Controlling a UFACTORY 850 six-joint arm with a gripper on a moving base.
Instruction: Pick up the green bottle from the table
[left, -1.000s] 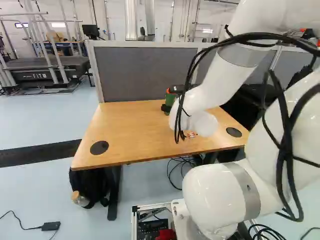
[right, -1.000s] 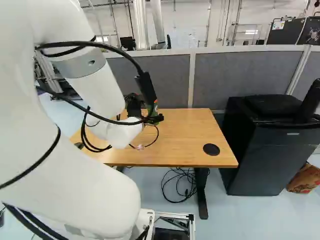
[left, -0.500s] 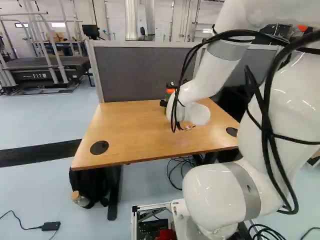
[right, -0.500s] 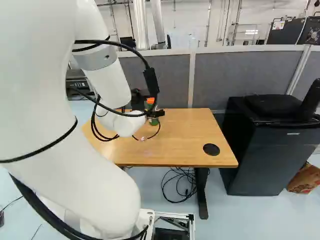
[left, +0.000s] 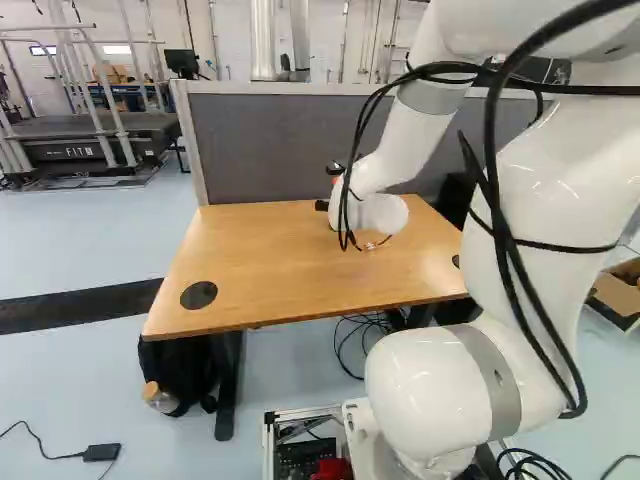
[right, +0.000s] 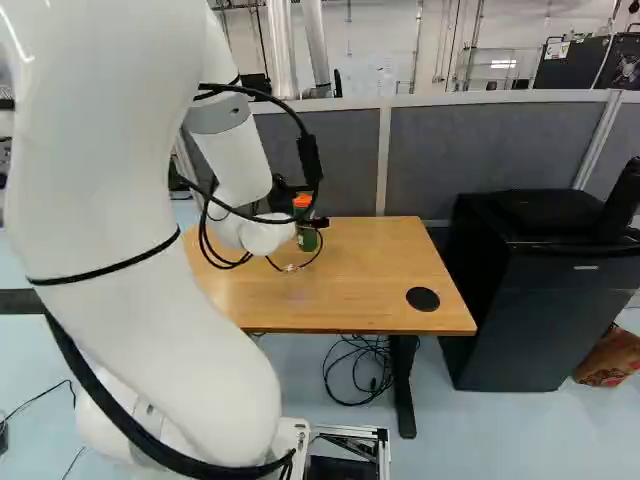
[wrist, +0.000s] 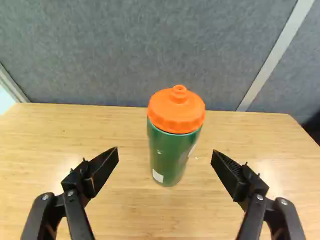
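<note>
In the right base view my gripper (right: 318, 222) is a dark shape over the back of the table, partly hidden by the arm and cable. Its two fingers stand wide apart in the wrist view, and the gripper (wrist: 165, 152) is open with nothing gripped. The green bottle (wrist: 172, 155) with its orange lid stands upright on the wooden table, ahead of the fingers and roughly centred between their lines, touching neither. The right base view shows the same bottle (right: 307, 240) beside the wrist; in the left base view the arm hides most of it.
The wooden table (left: 260, 260) ends at a grey partition (left: 290, 145) behind the bottle. A loose cable and a small item (right: 291, 268) show by the wrist, over the tabletop. A black cabinet (right: 540, 300) stands right of the table in the right base view.
The arm has reached farther out over the table, towards the partition, shifting left in the left base view and right in the right base view. The base has stayed put.
</note>
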